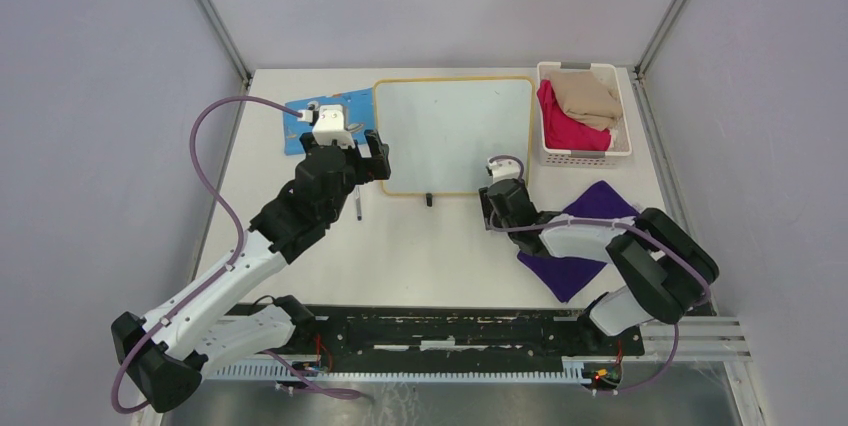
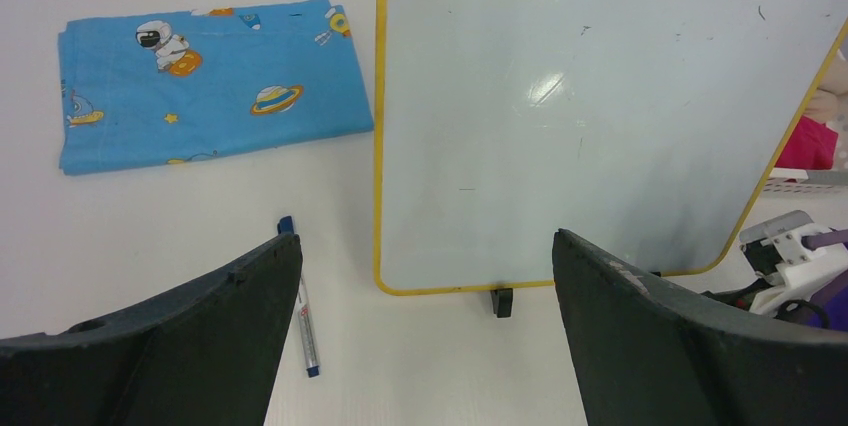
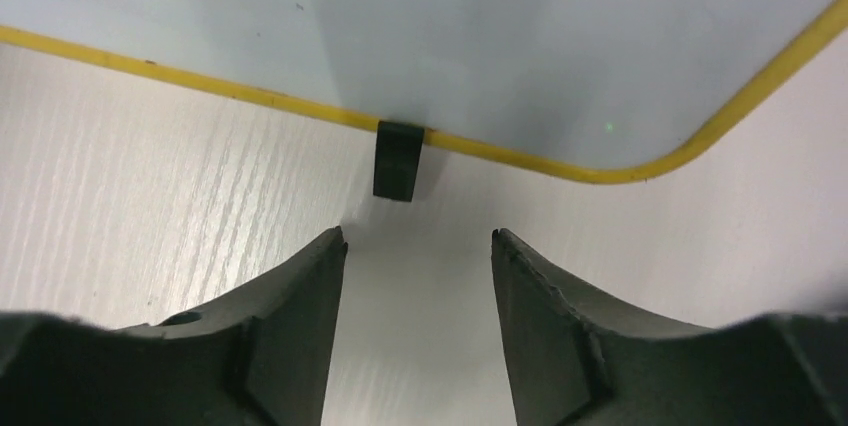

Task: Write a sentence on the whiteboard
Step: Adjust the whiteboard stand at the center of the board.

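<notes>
A slim blue-tipped marker (image 2: 305, 321) lies just left of the blank yellow-rimmed whiteboard (image 2: 600, 96), along its short edge, nearest the spread, empty left claw (image 2: 425, 241).

The flat white whiteboard (image 2: 600, 116) with its thin yellow rim (image 2: 379, 146) is smooth and shiny, with bright light spots on it. Left of it, the folded blue space-picture cloth (image 2: 210, 76) looks soft and matt. Under the whiteboard, the white table (image 3: 150, 176) is matt with fine wood-like lines.
</notes>
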### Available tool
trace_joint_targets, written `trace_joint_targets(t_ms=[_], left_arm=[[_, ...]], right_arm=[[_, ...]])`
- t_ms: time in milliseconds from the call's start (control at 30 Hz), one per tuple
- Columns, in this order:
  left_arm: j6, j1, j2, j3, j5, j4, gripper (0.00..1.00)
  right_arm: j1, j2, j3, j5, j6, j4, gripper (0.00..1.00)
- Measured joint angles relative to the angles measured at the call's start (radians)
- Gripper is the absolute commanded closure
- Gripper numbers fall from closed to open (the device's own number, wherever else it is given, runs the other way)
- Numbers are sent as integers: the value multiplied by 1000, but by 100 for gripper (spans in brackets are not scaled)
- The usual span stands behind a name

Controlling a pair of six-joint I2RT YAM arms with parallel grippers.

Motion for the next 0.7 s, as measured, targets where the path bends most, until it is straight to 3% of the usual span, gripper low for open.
trace_joint_targets(t_ms=[67,267,700], left_arm=[[0,0,0,0,0,0,0],[0,-2,0,0,-1,0,0],[-30,-34,-10,22,-134,-93,0]], right_arm=[[0,-31,-19,-11,0,-14,27],[0,-155,-68,-58,0,-56,20],[1,-564,-125,-161,-46,-164,20]])
